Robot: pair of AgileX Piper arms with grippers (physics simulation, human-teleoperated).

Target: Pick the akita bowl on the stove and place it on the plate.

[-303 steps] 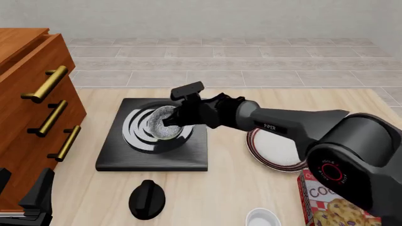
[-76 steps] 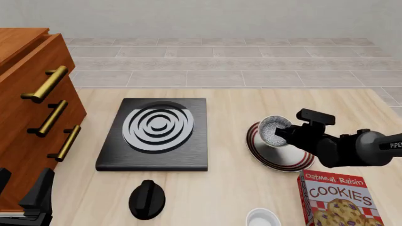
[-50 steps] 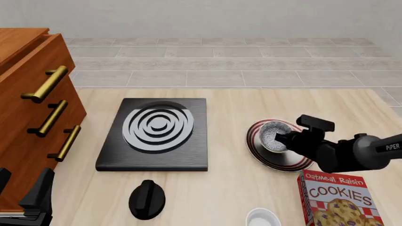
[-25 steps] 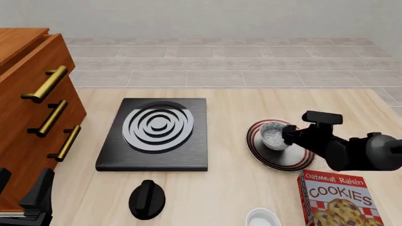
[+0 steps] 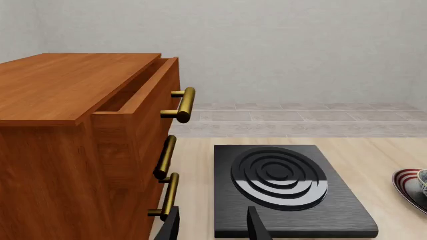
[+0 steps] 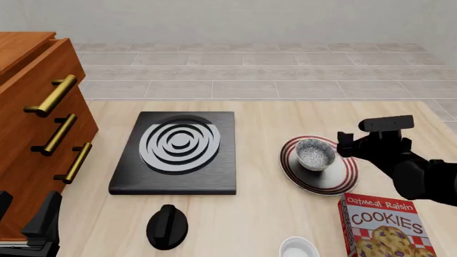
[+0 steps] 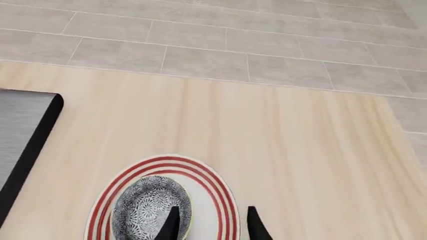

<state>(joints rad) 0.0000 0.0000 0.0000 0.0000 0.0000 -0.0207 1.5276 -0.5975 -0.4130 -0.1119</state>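
Note:
The akita bowl, speckled grey-white inside, stands upright on the red-striped plate, left of the plate's middle. The right wrist view shows the bowl inside the plate's rim. My right gripper hovers just right of the bowl, open, with nothing between its fingers. The stove is bare, its burner rings fully visible. My left gripper rests at the near left corner, open and empty, facing the stove.
A wooden drawer cabinet with brass handles fills the left side, its top drawer slightly open. A black knob lies in front of the stove. A small white bowl and a cookie box sit at the near right.
The right gripper carried the bowl from the stove to the plate, set it down, opened, and drew back to the right. The left arm has not moved.

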